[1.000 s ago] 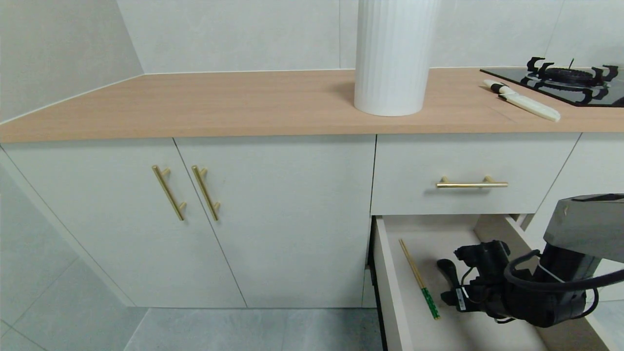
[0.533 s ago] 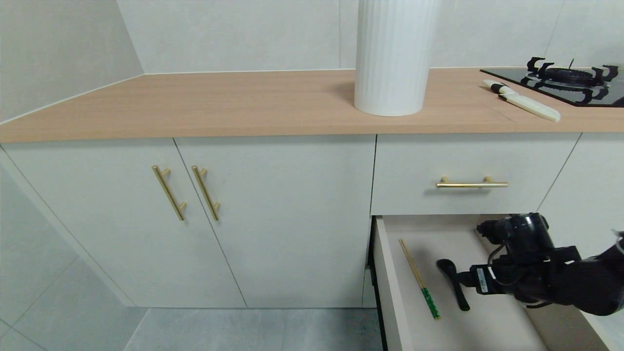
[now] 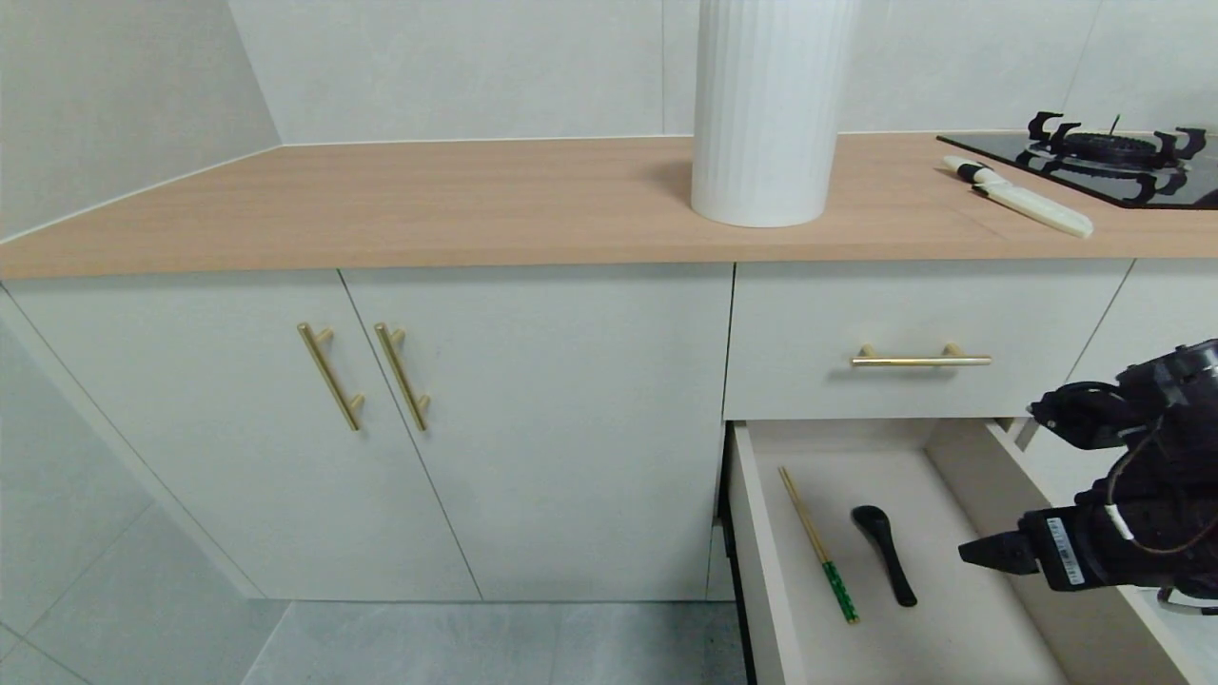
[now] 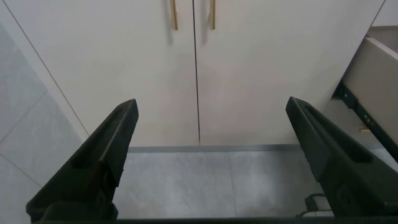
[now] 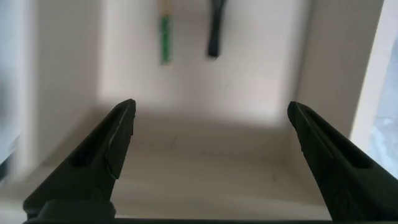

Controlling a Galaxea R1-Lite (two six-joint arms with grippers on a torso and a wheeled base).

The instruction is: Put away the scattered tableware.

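Right gripper [image 3: 997, 482] hangs spread wide and empty at the open drawer [image 3: 761, 552]; the knife [image 3: 1023, 198] on the countertop [image 3: 428, 200] appears light, rigid and smooth, best pinched across its handle.

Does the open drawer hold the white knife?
No, the white knife lies on the countertop near the stove, while the open drawer holds chopsticks and a black spoon.

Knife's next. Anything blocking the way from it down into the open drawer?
Nothing visible does. The knife lies near the counter's front edge, and the drawer below stands open, with bare floor right of the spoon and chopsticks. The right gripper hovers over the drawer's right side, jaws open.
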